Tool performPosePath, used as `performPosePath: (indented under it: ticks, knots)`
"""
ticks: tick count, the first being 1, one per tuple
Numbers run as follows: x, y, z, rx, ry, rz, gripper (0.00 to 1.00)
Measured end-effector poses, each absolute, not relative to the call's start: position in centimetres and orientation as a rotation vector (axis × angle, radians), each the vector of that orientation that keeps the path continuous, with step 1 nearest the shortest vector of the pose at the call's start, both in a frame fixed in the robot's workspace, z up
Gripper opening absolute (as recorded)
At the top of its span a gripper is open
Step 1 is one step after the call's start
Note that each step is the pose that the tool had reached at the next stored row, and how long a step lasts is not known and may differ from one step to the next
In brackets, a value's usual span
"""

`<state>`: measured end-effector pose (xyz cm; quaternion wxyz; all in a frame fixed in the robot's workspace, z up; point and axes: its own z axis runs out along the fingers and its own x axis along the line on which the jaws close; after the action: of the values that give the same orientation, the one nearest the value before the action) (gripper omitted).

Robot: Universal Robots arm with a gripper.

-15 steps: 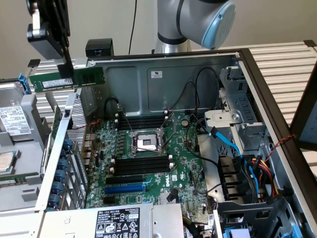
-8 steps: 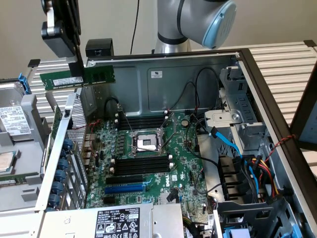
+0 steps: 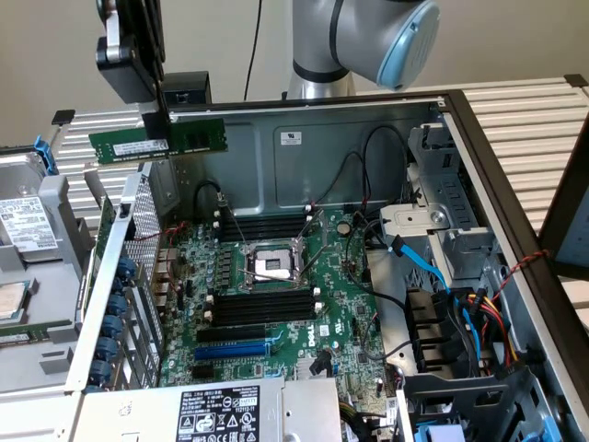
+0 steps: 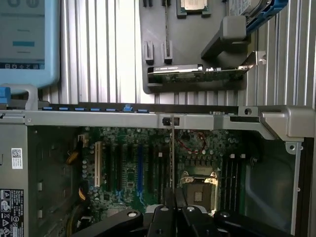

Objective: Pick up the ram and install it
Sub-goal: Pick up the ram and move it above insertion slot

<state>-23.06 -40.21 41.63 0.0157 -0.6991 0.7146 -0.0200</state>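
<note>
At the near edge of the open case (image 3: 515, 304) sits the power supply (image 3: 212, 414) with its label facing up. Just beyond it the motherboard (image 3: 345, 313) lies flat on the case floor. Going back across the board come the blue expansion slot (image 3: 235, 351), a bank of black memory slots (image 3: 262, 308), the open processor socket (image 3: 273, 265) and a second bank of slots against the far wall.

Above the far edge of the case, toward the corner on the exterior view's left, the gripper (image 3: 165, 129) hangs from the arm (image 3: 368, 37). Its jaws are drawn in narrow, pinching the ram (image 3: 198, 136) from above at about mid-length. The ram is in the air, clear of every slot. Its long edge is nearly level and its green face with the white label is turned to the exterior camera.

In the wrist view the gripper (image 4: 171, 200) holds the ram (image 4: 171, 153) edge-on, a thin line with the motherboard (image 4: 128, 177) below it.
</note>
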Motion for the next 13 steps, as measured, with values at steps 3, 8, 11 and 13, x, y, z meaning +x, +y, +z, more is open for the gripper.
performPosePath:
  ticks: [3, 8, 11, 13]
  knots:
    - [-22.7, -40.1, 41.6, -2.169, 2.229, -0.062, 0.12]
    - [-22.1, -39.9, 41.6, -2.157, 2.240, -0.063, 0.12]
    - [-21.7, -39.8, 41.6, -2.150, 2.247, -0.063, 0.12]
    - [-21.5, -39.7, 41.6, -2.146, 2.251, -0.063, 0.12]
